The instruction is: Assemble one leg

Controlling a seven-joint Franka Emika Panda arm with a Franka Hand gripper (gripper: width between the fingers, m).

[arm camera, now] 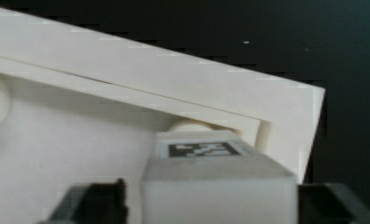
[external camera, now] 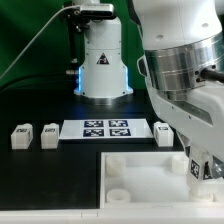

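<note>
Wrist view, hidden parts: the fingers (arm camera: 97,205) show only as dark stubs cut by the frame edge, and their tips are out of sight.
Gripper: the gripper (arm camera: 208,208) is opening around the leg (arm camera: 207,185), one finger to each side of it.
Leg: a pale block whose black-and-white tag (arm camera: 200,150) faces the camera; its far end meets the corner socket (arm camera: 194,127) of the square panel (arm camera: 111,62). How deep it sits there cannot be made out.
Square panel, contents: a raised rim encloses a sunken inner face. A rounded white shape at the picture's edge is cut off and cannot be identified.
Table: the black table (arm camera: 315,40) shows beyond the panel's edge.
Exterior view, blocked parts: the arm (external camera: 185,70) fills the exterior view's right and covers that side of the square panel (external camera: 140,178). Below it, only part of the gripper (external camera: 205,170) shows, with a bit of tag visible; the frame cuts off the panel's right edge.
Second socket: a round socket (external camera: 118,196) sits in the panel's corner on the exterior view's left, with nothing seen in it.
Marker board: the marker board (external camera: 96,129) lies flat beyond the panel.
Loose blocks: two loose blocks (external camera: 22,135) stand at the board's left in the exterior view, and one more (external camera: 163,130) stands at its right, partly behind the arm.
</note>
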